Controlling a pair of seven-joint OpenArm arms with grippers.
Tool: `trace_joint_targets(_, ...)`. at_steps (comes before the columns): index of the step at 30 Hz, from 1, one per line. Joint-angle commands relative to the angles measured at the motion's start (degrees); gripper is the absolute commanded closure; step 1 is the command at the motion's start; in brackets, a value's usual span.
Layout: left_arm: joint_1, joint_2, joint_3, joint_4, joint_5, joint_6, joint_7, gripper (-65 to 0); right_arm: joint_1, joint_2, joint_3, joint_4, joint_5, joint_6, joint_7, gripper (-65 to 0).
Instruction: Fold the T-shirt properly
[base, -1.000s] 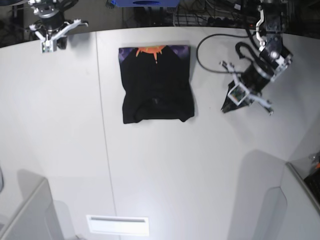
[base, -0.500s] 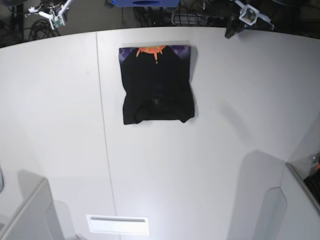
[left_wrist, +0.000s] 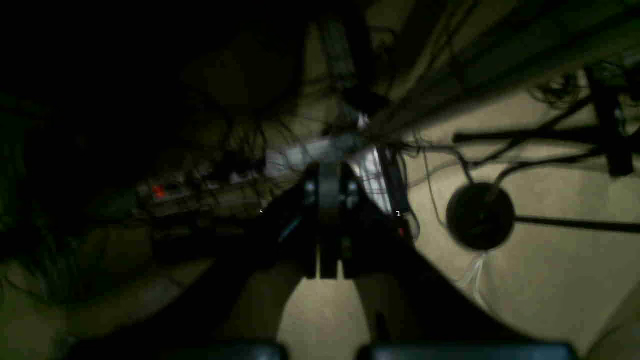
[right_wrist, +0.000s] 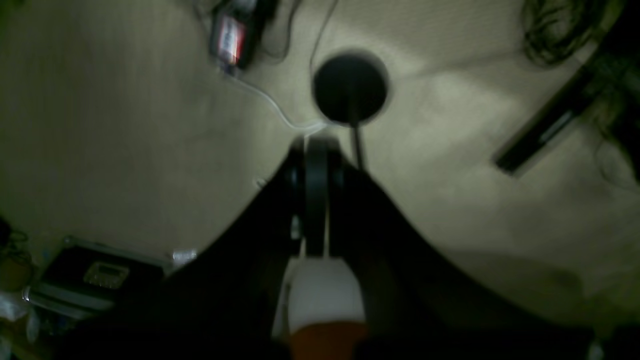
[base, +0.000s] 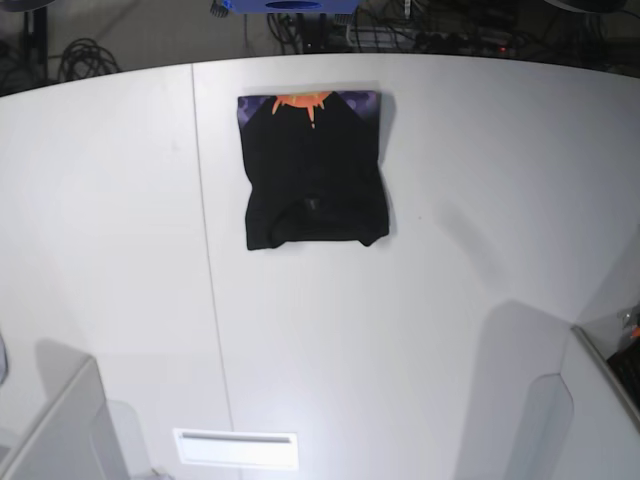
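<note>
Keeping both claws pressed together and off the worktop (base: 450, 330), I judge the T-shirt (base: 314, 170), upper centre, folded.

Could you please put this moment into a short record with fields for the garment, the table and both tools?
garment: black cloth T-shirt, folded into a compact rectangle, orange-and-purple print showing along its far edge
surface: white table, shirt lying flat near the far side
left tool: shut, empty, off the table
right tool: shut, empty, off the table
</note>
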Motion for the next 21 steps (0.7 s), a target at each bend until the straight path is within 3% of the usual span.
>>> trace_joint_targets(1,0.54,0.00,-0.06,-3.56,1.97,-0.44,-2.69,0.0,0.72,0.11,-1.44,-2.32,-0.51,-0.49,0.46,0.0)
trace_joint_targets(8,-15.81,-3.70,-0.14,-35.56,11.29,0.53,-5.68,0.0,11.35,-8.15,-4.78,-25.53,-0.51,-0.49,2.92,0.0)
trace_joint_targets(11,-22.84,-4.66,-0.06,-46.82,14.37,5.98,-5.77,0.0,17.51,-11.40,-4.87,-39.95,-0.51,-0.49,7.67,0.0)
trace_joint_targets(14,-27.15,-4.66,-0.06,-50.07,21.84,11.35,-4.97,0.0,26.39,-15.01,-4.87,-60.17,-0.51,-0.32,15.49,0.0)
trace_joint_targets(16,-29.44,-4.49,-0.06,-51.04,25.71,13.81,-1.55,0.0,31.75,-16.77,-4.87,-72.21,-0.51,-0.23,22.61,0.0)
trace_joint_targets(19,-33.74,-4.14,-0.23,-52.18,30.28,16.44,10.76,0.0,37.90,-17.82,-4.43,-85.75,-0.51,-0.23,35.63,0.0)
trace_joint_targets(21,-35.24,-3.87,-0.14,-52.00,30.46,16.71,15.51,0.0,39.05,-17.82,-4.43,-87.69,-0.51,-0.23,38.79,0.0)
